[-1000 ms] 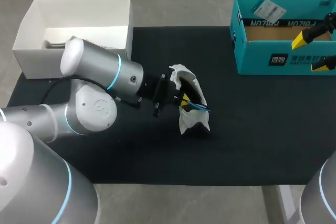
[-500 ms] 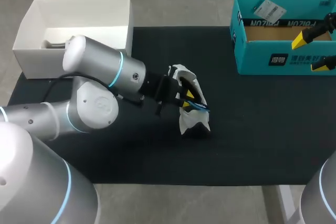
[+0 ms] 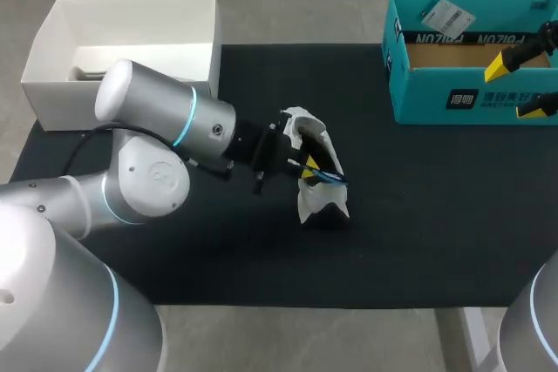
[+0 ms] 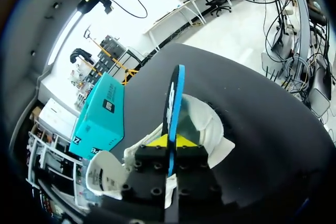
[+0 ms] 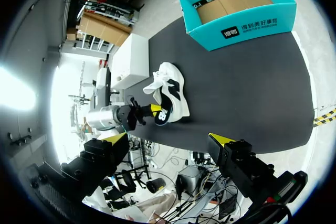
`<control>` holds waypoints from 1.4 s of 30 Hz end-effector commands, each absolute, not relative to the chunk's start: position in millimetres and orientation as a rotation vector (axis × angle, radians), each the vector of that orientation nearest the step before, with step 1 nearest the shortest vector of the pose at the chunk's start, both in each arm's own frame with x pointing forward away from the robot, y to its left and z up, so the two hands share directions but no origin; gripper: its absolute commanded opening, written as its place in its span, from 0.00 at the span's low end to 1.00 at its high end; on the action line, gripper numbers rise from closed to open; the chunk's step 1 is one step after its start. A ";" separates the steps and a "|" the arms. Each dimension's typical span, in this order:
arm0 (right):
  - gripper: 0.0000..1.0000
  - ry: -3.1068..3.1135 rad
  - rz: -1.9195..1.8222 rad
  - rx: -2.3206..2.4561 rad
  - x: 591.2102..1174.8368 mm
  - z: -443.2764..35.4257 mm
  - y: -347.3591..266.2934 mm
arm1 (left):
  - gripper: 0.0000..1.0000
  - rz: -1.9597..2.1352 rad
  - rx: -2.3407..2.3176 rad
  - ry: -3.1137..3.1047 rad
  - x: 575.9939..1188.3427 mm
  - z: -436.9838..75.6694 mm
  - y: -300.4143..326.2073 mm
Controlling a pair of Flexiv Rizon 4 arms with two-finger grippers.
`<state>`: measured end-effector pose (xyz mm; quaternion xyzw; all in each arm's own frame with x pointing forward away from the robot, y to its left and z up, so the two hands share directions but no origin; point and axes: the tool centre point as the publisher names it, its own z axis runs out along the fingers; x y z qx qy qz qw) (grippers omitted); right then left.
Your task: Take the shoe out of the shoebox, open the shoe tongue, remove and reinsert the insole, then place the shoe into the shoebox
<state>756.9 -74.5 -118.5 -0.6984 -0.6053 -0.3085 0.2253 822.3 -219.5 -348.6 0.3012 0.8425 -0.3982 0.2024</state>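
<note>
The left gripper (image 4: 171, 141) clamps a thin, blue-edged insole (image 4: 175, 90) edgewise, with the soft white shoe (image 4: 205, 124) just ahead of its tips on the black mat (image 4: 262, 129). The right gripper (image 5: 168, 138) hangs with its fingers spread wide, and the rectangular teal cardboard shoebox (image 5: 239, 22) sits ahead of it.

From where I stand, the table (image 3: 418, 246) has a matte black top, evenly lit with no glare, running flat ahead of the left gripper (image 3: 307, 165) and out to both sides of it. Well behind that gripper and off to one side, an open white box (image 3: 131, 28) sits on the table's far corner, with something pale lying in the bottom.
</note>
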 end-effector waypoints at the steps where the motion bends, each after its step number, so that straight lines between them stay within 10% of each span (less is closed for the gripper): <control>1: 1.00 -1.669 -0.849 -1.929 756.8 -119.1 -74.0 | 0.00 -1.090 0.833 2.355 827.1 -356.7 -225.8; 19: 1.00 -1.669 -0.849 -1.929 756.8 -119.1 -74.0 | 0.00 -1.050 0.736 2.355 843.4 -369.9 -219.8; 21: 1.00 -1.669 -0.849 -1.929 756.8 -119.1 -74.0 | 0.47 -1.071 0.748 2.358 839.2 -367.4 -220.8; 22: 1.00 -1.669 -0.849 -1.929 756.8 -119.1 -74.0 | 0.87 -1.088 0.756 2.357 837.4 -365.9 -220.9; 23: 1.00 -1.669 -0.849 -1.929 756.8 -119.1 -74.0 | 1.00 -1.102 0.760 2.355 835.7 -364.6 -220.9; 38: 1.00 -1.669 -0.849 -1.929 756.8 -119.1 -74.0 | 0.99 -1.164 0.784 2.304 822.3 -341.2 -220.4; 42: 1.00 -1.669 -0.849 -1.929 756.8 -119.1 -74.0 | 0.37 -1.173 0.791 2.301 819.9 -341.0 -221.9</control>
